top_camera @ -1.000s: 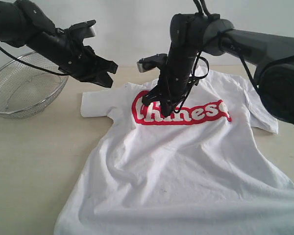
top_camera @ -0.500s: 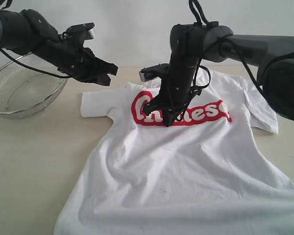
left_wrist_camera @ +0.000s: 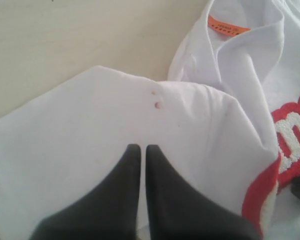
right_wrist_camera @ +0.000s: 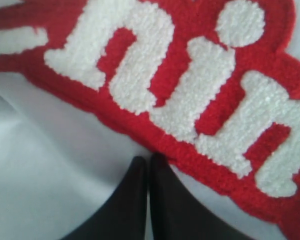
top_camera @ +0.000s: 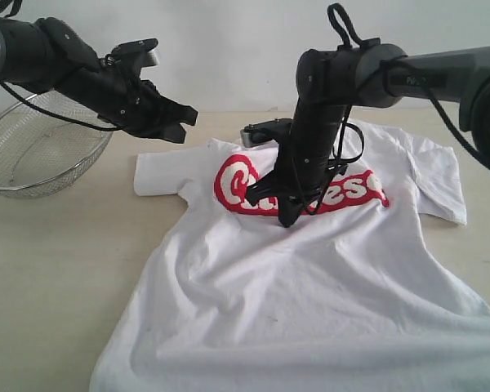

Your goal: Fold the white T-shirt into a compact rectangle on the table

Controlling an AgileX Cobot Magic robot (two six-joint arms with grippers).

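White T-shirt (top_camera: pixel 310 278) was touched by the right gripper (top_camera: pixel 287 219), jaws squeezed together, tip just below the red lettering (top_camera: pixel 355 192); the left gripper (top_camera: pixel 182 121), also closed, was held above a sleeve (top_camera: pixel 159 173). Under both, the shirt was spread on the table (top_camera: pixel 57 245).

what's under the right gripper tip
Under the shut right gripper lies the white T-shirt, right at the edge of its red lettering. The table below that spot is hidden by the fabric.
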